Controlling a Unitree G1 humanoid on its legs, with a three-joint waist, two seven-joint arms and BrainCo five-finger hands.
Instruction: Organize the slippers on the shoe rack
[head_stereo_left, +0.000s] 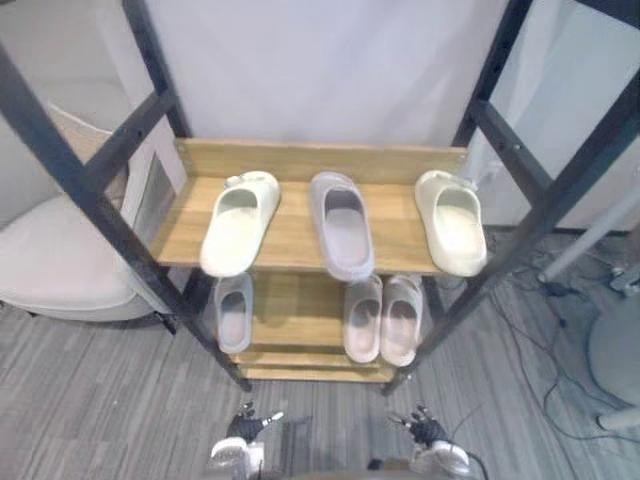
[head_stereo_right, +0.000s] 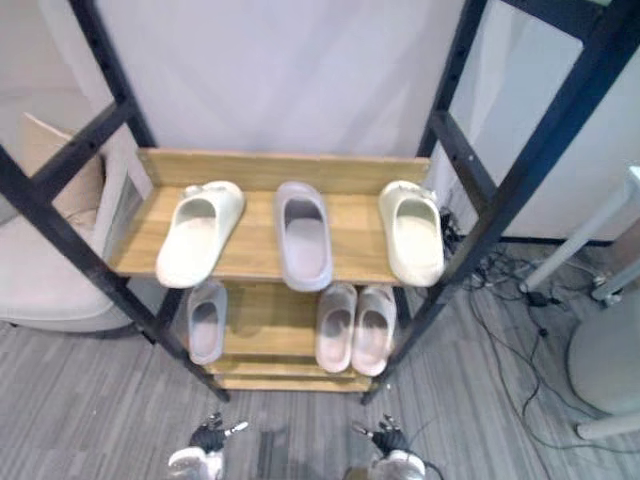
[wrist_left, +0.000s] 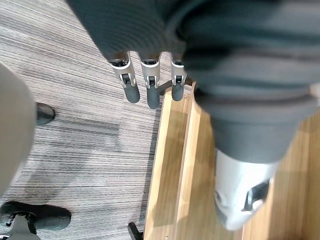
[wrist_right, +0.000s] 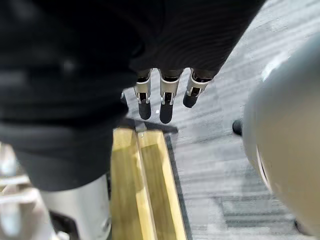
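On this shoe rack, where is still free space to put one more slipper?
Lower shelf: bare wood between the single grey slipper and the pale pair. Top shelf: crowded, narrow gaps only; the wider one lies between the lilac slipper and the right cream slipper.

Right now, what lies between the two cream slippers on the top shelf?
One lilac slipper lies there, touching neither of them. Both eye views show it.
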